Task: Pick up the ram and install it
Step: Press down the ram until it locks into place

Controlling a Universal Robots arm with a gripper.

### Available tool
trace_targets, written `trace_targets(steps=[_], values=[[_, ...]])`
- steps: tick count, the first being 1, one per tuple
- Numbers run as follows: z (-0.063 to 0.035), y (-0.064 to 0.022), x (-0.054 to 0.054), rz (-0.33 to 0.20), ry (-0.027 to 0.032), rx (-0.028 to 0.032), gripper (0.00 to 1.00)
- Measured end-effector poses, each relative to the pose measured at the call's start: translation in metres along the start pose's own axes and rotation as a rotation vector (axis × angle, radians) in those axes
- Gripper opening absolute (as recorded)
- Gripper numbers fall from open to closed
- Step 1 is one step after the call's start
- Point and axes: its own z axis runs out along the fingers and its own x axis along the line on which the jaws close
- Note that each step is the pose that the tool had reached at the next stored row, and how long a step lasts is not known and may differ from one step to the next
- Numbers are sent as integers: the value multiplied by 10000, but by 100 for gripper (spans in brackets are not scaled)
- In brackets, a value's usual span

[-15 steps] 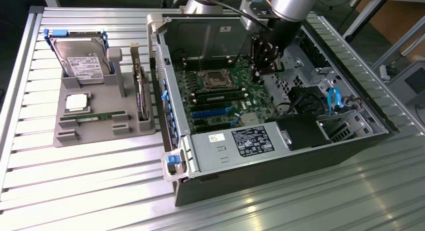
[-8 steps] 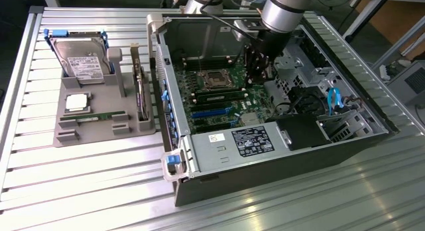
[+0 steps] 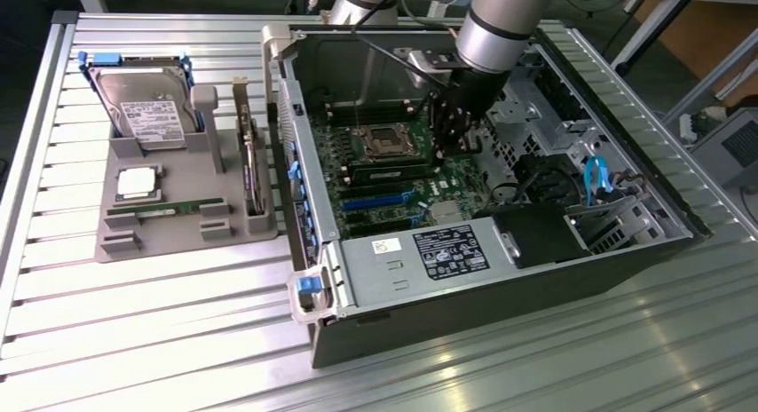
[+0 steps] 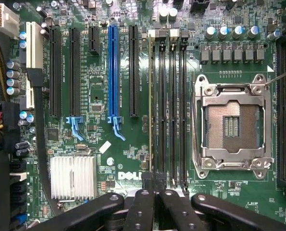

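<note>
MY HAND (image 4: pixel 155 195): closed, tips together over one end of the ram | RAM (image 4: pixel 152 110): edge-on in the memory slot nearest the blue slot (image 4: pixel 113 72) | STEP, I judge: seating; I should press straight down, evenly, till the latches (image 4: pixel 155 33) close | SPARE: twin stick (image 3: pixel 166 209), tray (image 3: pixel 177 243), exterior view's left.

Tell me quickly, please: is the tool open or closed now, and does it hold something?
Tool: closed, above the memory slots of the green motherboard; no memory stick is between its fingers.
</note>
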Motion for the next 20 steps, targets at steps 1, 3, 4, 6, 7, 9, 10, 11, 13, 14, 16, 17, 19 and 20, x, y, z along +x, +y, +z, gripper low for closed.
trace_targets(steps=[1,3,4,6,7,9,10,11,13,14,16,17,19,20], values=[[-23,1,-1,-1,-23,19,10],[-94,6,5,0,-6,24,10],[-126,8,8,1,-5,29,10],[-167,41,10,6,-7,90,10],[-165,70,11,6,-10,118,10],[-156,208,12,14,-15,230,10],[-154,246,13,16,-16,254,10],[-149,326,13,19,-14,303,10],[-142,405,14,21,-18,342,10],[-138,463,14,23,-21,364,10],[-123,603,14,26,-34,421,10],[-114,675,15,26,-44,452,10],[-99,790,15,28,-66,500,10],[-91,842,15,30,-79,519,10]])
